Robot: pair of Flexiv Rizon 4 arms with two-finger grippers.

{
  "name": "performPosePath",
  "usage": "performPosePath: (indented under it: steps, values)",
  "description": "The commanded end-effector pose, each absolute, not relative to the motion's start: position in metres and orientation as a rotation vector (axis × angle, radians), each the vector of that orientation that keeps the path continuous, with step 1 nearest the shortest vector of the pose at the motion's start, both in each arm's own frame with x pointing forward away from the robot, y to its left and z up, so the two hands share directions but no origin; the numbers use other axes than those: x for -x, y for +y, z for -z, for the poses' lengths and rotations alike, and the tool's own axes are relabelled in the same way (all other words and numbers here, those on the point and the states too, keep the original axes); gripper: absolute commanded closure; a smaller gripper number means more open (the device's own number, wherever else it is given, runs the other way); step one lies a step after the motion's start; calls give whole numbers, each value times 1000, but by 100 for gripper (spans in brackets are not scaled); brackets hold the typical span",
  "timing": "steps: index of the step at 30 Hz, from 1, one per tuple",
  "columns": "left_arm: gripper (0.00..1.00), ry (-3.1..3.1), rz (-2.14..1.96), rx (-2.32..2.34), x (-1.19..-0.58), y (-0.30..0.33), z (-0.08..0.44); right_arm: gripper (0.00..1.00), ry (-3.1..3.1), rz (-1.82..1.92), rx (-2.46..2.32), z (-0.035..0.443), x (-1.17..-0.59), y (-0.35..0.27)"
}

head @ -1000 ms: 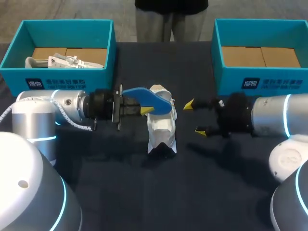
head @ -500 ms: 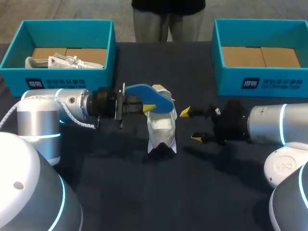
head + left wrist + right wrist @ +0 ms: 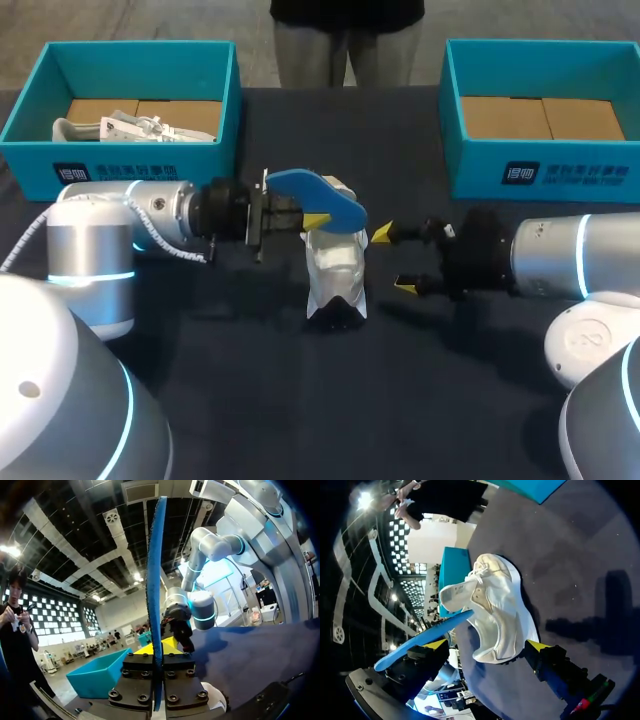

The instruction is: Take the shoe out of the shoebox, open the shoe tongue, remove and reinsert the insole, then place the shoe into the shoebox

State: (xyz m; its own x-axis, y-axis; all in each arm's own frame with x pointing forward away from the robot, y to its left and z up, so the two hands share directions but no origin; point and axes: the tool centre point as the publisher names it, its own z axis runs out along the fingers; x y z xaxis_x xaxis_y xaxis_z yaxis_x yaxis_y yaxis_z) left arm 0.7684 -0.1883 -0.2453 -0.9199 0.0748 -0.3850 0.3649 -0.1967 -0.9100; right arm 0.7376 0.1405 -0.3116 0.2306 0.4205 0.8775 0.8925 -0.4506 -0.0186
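Two boxes: left box (image 3: 150, 168) holds white shoe (image 3: 135, 129), right box (image 3: 470, 170) cardboard (image 3: 540, 117) | left gripper (image 3: 315, 222) clamps insole (image 3: 310, 190) | right gripper (image 3: 394, 261) apart

A plain, matte, dark navy cloth covers the table (image 3: 250, 400). Light falls from above and lays soft, blurred shadows on the cloth. One lies by the left gripper (image 3: 316, 222) and one by the right gripper (image 3: 393, 260). The right wrist view shows a darker patch just past its fingers (image 3: 538, 646).

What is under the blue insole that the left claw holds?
The white shoe stands under the blue insole, which the left claw grips. The insole covers part of the shoe's top, so that part is hidden.
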Motion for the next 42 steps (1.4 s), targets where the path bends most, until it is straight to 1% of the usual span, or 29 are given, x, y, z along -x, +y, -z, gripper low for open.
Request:
performPosePath:
  steps: [1,20,42]
  values:
    - [100,1848,2248,-518,-773,-192,250,0,-1201,1156,1983,311,-738,143]
    - [100,1854,2296,-487,-778,-200,261,0,-1201,1156,1983,311,-738,143]
    - [100,1823,2322,-536,-771,-198,246,0,-1201,1156,1983,311,-738,143]
